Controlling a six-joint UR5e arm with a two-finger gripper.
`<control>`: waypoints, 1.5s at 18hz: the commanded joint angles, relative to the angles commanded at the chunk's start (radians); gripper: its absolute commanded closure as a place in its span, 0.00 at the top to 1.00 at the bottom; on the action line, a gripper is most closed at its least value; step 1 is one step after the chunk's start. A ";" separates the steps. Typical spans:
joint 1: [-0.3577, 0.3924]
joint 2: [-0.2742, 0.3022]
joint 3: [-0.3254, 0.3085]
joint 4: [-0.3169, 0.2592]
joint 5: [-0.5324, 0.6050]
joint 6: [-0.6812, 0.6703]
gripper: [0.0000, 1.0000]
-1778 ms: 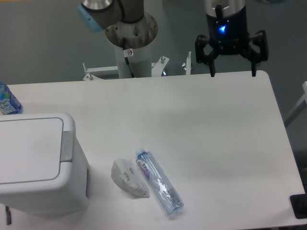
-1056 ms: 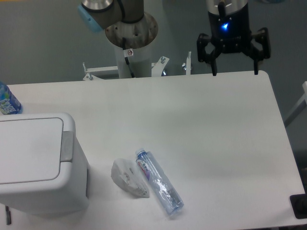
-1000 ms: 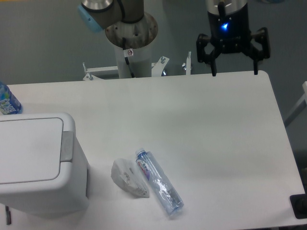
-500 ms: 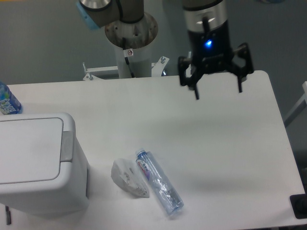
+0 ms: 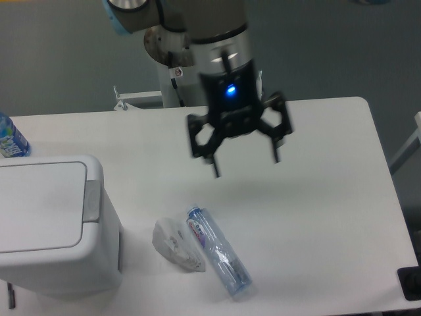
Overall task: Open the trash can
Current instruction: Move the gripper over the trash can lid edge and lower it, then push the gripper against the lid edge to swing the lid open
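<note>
The trash can is a boxy white bin at the front left of the table, its flat white lid shut. Its grey push bar runs along the right rim. My gripper hangs open and empty above the middle of the table, well to the right of the bin and above its height. Its two dark fingers point down and stand wide apart.
A clear plastic bottle lies on the table right of the bin, with a crumpled white wrapper beside it. A blue-labelled bottle stands at the far left edge. The robot's base is behind the table.
The gripper has travelled from the table's far right corner leftward and toward the front, now over the table's middle. It stays open. The bin and bottles have not moved.
</note>
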 joint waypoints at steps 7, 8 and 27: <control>-0.023 -0.005 -0.049 -0.005 -0.177 -0.105 1.00; -0.031 -0.006 -0.061 -0.005 -0.177 -0.105 1.00; -0.086 -0.043 -0.072 0.000 -0.189 -0.157 1.00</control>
